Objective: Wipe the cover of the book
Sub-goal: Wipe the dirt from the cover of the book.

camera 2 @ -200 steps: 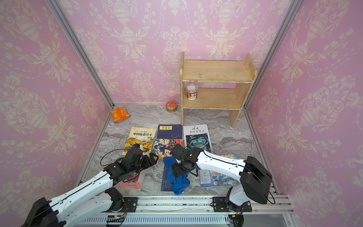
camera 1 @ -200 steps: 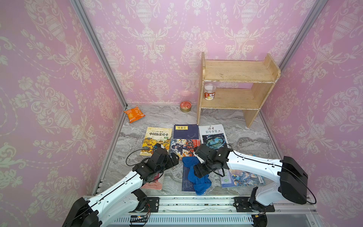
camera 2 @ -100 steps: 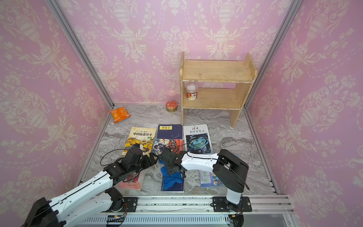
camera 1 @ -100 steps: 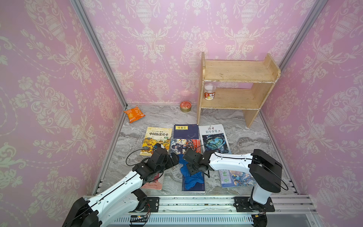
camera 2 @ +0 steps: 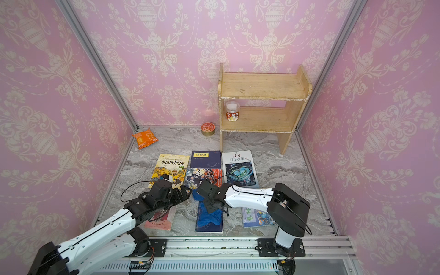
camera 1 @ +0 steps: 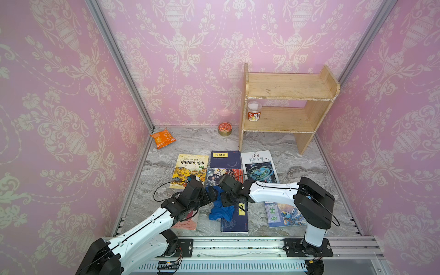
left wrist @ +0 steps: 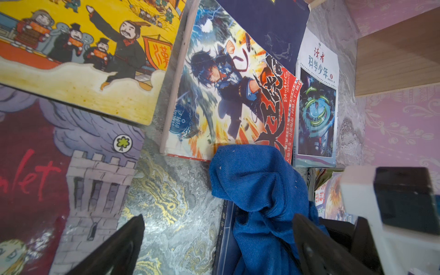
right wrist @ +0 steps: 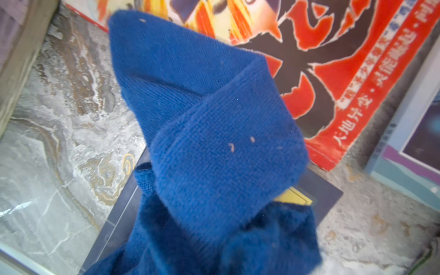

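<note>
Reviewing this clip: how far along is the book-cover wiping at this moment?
Done: the blue cloth lies on the navy book, and the right end effector looks closed on its bunched top. In hand: wiping the cover with the cloth; the left end effector hangs open beside it. Left: the rest of the wiping strokes; crumpled cloth covers much of the cover, and no cleaned area can be told.

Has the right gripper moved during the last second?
Yes. The right gripper went from the right edge of the dark blue book toward its left edge, with the blue cloth.
</note>
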